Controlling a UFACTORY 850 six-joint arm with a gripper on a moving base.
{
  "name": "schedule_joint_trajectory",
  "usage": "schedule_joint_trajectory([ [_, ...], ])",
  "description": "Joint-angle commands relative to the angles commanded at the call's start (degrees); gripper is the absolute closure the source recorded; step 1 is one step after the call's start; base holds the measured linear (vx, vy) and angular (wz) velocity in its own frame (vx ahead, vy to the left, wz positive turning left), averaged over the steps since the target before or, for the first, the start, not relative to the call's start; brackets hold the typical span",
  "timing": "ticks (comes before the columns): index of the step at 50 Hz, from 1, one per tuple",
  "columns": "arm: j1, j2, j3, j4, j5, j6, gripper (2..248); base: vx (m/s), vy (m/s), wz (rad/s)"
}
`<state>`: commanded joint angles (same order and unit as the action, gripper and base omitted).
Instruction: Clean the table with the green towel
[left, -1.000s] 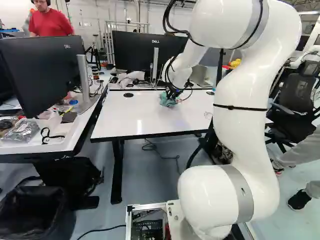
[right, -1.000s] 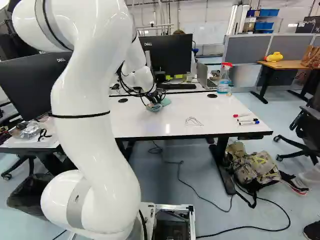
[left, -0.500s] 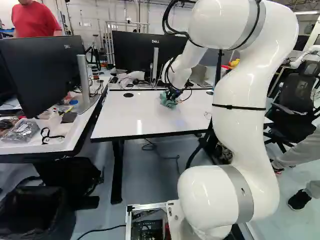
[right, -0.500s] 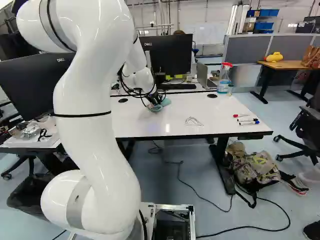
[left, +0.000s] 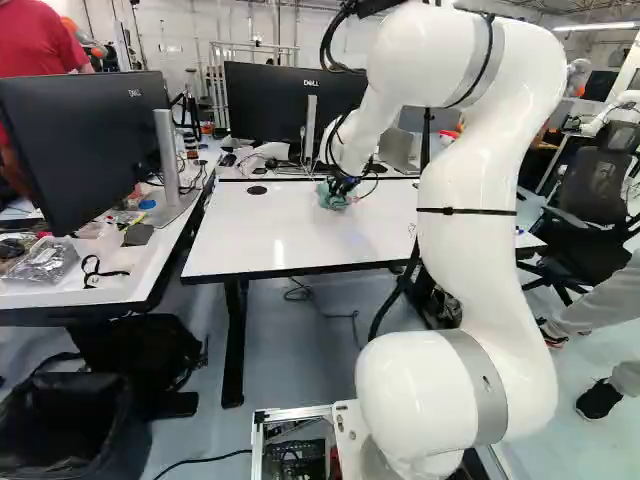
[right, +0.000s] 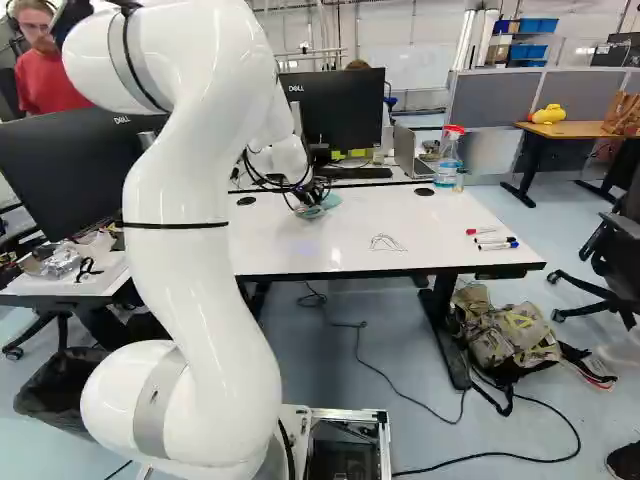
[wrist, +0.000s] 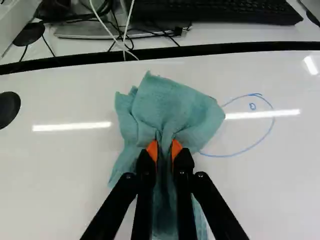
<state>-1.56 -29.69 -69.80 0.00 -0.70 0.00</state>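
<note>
Green towel (wrist: 172, 102) sits clamped in the end effector (left: 343, 187), its folds spreading ahead and beneath.

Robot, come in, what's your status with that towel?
Gripper shut on green towel. Towel on white table, beside blue marker loop. Nothing seen blocking the way to the loop.

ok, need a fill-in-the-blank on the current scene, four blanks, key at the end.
The gripper is shut on the green towel, between its two ____ pads.
The loop drawn on the table beside the towel is ____.
The bare tabletop is ____.
In the right base view, the spray bottle has a ____ spray head.
Missing words: orange; blue; white; red.
</note>
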Motion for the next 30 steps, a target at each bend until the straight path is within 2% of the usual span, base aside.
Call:
schedule_joint_trajectory([
  [30, -0.07, -7.2, -9.85, 0.0, 0.0, 0.0, 199, 0.0, 0.0, 0.0],
])
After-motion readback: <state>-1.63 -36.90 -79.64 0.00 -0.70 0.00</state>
